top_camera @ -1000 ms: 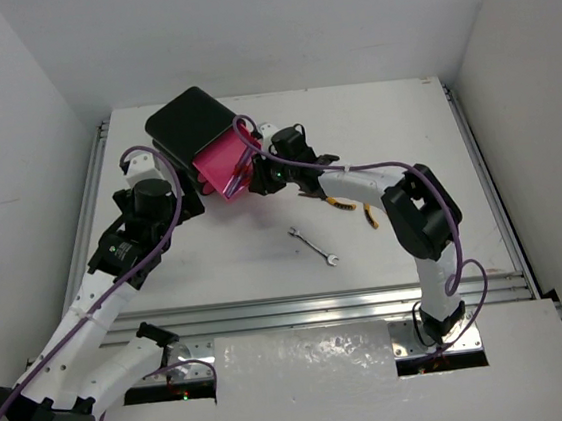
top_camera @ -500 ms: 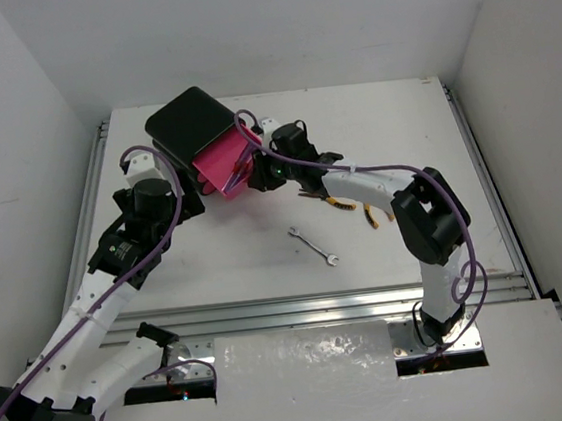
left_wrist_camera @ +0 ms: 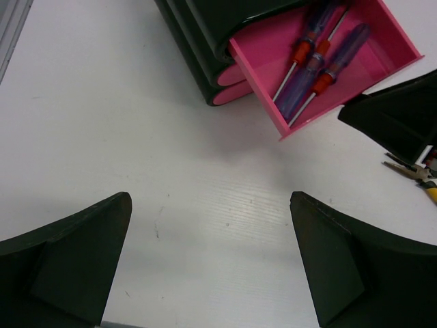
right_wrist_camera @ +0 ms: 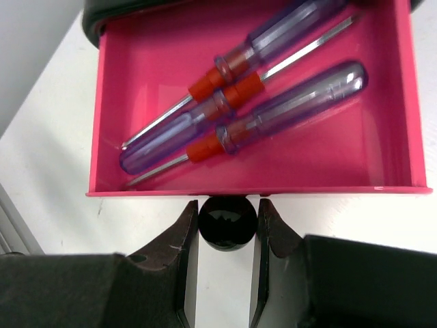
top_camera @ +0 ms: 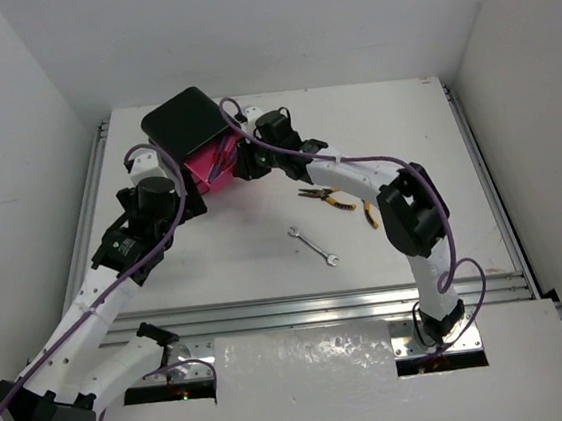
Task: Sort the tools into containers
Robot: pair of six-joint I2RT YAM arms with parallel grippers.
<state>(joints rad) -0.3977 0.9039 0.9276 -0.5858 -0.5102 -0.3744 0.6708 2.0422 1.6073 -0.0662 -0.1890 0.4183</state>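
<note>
Knob [right_wrist_camera: 227, 224] sits pinched in the right gripper [right_wrist_camera: 227, 206], screwdrivers [right_wrist_camera: 225, 102] in the drawer [right_wrist_camera: 147, 75] just beyond. Left gripper [left_wrist_camera: 209, 198] hangs released.

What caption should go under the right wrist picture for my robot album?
The right gripper pinches the black knob of a pink drawer holding three screwdrivers.

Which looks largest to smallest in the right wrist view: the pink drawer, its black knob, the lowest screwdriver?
1. pink drawer
2. lowest screwdriver
3. black knob, clearly smallest even though it sits slightly nearer the camera
</note>
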